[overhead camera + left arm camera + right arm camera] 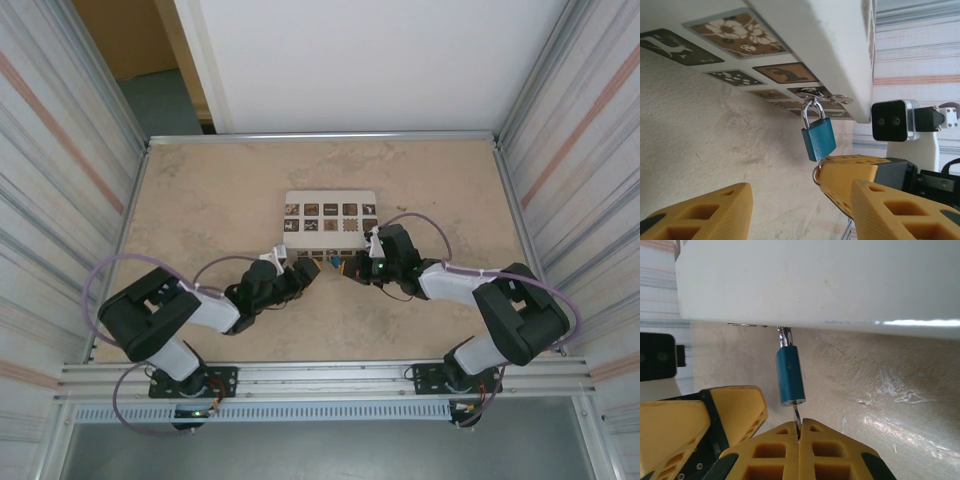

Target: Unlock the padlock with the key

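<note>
1. Right pincer (pixel 800 432) was clamped on the key (pixel 797 416). Its two yellow fingertips met at the bottom centre of the right wrist view with the thin metal blade pinched between them.
2. We saw the blade run straight up from those fingertips into the underside of the blue padlock (pixel 790 375), just left of centre in that frame.
3. We found the padlock hanging by its silver shackle from a metal hasp (pixel 815 93) on the edge of the white box (pixel 815 280), with the beige table (pixel 220 190) behind it.
4. Left pincer (pixel 800 190) stood apart with nothing between its fingers. Those fingers filled the lower left and lower right of the left wrist view, and the padlock sat at the centre of the frame, above the gap.
5. In that same view, we noted a yellow finger of the right pincer reaching in from the right, just beneath the padlock, with a small metal ring (pixel 816 175) at its tip.
6. From the top camera, we saw the box at the centre of the table, with rows of brown picture tiles (pixel 330 210) on its upper face.
7. Both pincers met at the box's lower edge in the top view, the left one coming from the lower left and the right one from the lower right. The padlock was a small blue spot between them.
</note>
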